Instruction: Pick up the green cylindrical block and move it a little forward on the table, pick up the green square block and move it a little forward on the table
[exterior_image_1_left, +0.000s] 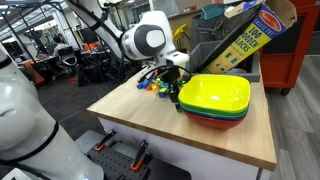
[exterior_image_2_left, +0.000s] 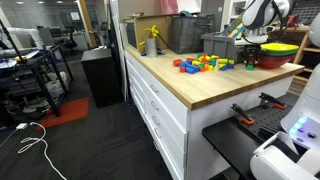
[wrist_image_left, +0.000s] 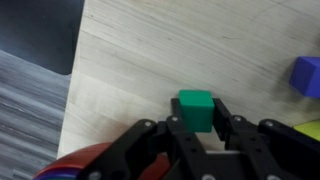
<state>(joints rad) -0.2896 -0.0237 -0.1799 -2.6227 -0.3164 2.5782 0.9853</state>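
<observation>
Black claw straddles matte green square block on pale woodgrain table; grip unclear

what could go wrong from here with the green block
1. The gripper flanks only the near part of the green block; a shallow grip might let it slip or twist.
2. The table edge shows nearby in the wrist view, so a dropped block might tumble off.
3. The bowls sit right beside the gripper and could get bumped.
</observation>
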